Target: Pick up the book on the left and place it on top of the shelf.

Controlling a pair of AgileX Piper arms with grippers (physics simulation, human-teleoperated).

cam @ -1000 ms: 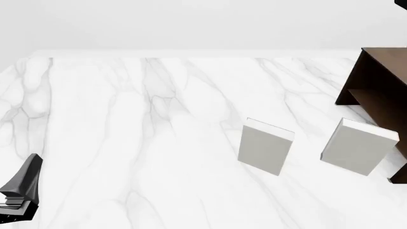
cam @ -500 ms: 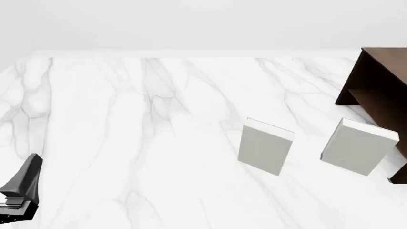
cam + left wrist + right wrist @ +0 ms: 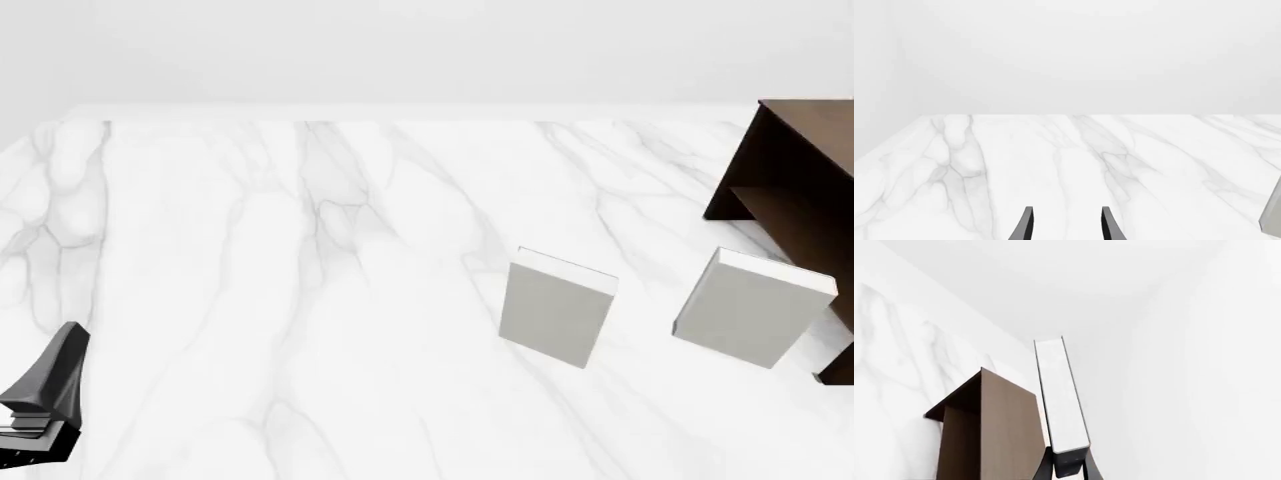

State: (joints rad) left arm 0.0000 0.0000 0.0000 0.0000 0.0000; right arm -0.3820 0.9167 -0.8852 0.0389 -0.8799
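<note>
- Right gripper [image 3: 1066,471] clamping the book [image 3: 1061,395] by its lower end, holding it raised beside the shelf [image 3: 987,425], just off the shelf's flat top.
- Left gripper [image 3: 1066,227] hanging narrowly parted, gripping nothing, over the table [image 3: 267,300] at 8 o'clock in the front view.
- Two white books [image 3: 557,305] standing at 4 o'clock.

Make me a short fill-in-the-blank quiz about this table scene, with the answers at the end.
1. Counting the left white book and the right white book, ___ books stand on the table in the front view.
2. The left pincer is ___, with nothing between its fingers.
3. The right pincer grips the thin book; the shelf in that view is dark ___ in colour.

Answers: two; open; brown
</note>
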